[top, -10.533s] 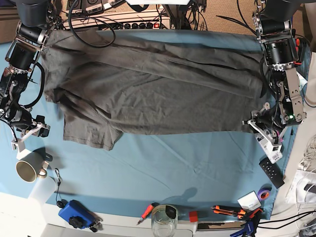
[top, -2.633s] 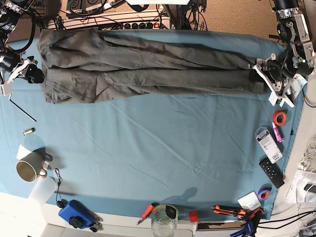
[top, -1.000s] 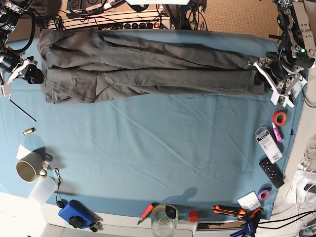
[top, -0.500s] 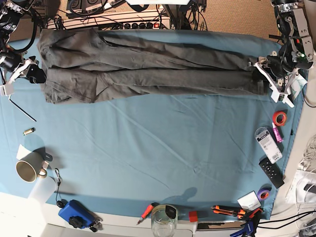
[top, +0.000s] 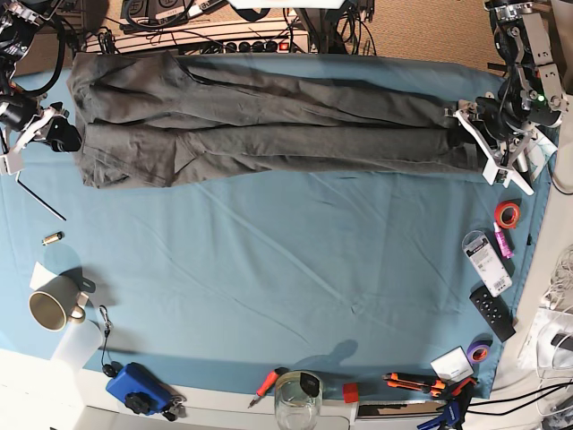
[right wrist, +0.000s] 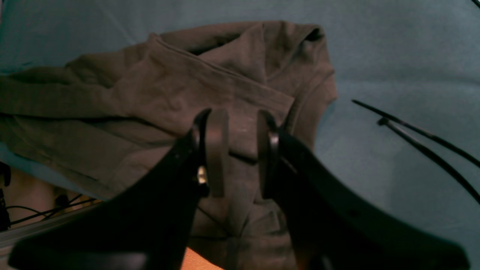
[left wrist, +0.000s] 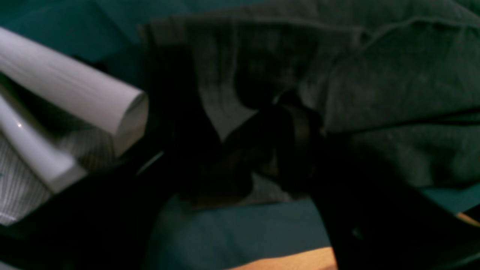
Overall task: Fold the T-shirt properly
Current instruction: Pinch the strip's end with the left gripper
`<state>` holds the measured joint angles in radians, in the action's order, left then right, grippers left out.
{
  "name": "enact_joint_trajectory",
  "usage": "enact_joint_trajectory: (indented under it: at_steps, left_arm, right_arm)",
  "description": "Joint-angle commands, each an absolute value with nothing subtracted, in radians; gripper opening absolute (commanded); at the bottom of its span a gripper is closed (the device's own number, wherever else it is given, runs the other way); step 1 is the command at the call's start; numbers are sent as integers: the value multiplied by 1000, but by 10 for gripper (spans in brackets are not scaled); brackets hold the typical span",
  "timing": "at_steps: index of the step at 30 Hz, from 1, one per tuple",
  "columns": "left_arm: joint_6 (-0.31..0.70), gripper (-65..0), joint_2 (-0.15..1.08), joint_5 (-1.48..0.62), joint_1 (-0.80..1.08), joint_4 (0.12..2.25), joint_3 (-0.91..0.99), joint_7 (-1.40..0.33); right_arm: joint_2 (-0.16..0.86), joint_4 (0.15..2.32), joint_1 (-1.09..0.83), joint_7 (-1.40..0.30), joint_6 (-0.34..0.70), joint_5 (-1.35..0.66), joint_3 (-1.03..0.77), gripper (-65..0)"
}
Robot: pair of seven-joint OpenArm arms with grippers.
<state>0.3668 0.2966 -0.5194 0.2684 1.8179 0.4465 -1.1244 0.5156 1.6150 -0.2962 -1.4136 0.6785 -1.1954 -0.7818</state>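
R gripper [right wrist: 236, 129]: fingers [right wrist: 215, 150] part-spread, a fold of T-shirt [top: 260, 125] seen in the gap; real pinch or not, can't tell. L gripper [top: 491, 143]: at shirt's right end, view dark and blurred, finger state can't tell. T-shirt: long folded band across far side of table, on blue cloth [top: 286, 278]. Mug [top: 52, 309] near left; remote [top: 492, 312] near right.

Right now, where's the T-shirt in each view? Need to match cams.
Base: the T-shirt lies as a long folded band across the top of the blue tablecloth.
Left wrist: fills the upper right, dim and blurred.
Right wrist: bunched end, centre-left, behind the right gripper.
Shared landmark: the tablecloth, visible in all three.
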Motion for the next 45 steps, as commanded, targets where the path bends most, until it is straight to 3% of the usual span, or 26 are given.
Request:
enact_joint_trajectory:
  at_steps: [1,16,28,30,38,45]
  left_arm:
    - [363,-315,300,-515,268,1825,448,-1136]
    - [276,-315,297,-376,236,1876,448,-1159]
    - [269,-318,285,-428,236,1820,448,-1204]
    - [270,-351,279,-467,236,1819,448,-1229]
    - [347,-644,208,-607,255,1819,447,-1265]
    - [374,-650,213,-597,249,1824,448,-1265]
  right_arm:
    - [546,1630,-290,-1396,680,-1215,-794,-509]
    - [546,1630,-290,-1396,680,-1215,-794,-509]
    - [546,1630,-285,-1396,680,-1215,-794,-509]
    - [546,1630,-285,-1396,680,-1215,-794,-509]
    - [546,1630,-285,-1396,680,-1215,-794,-509]
    - [546,1630,-285,-1396,680,-1215,-794,-509]
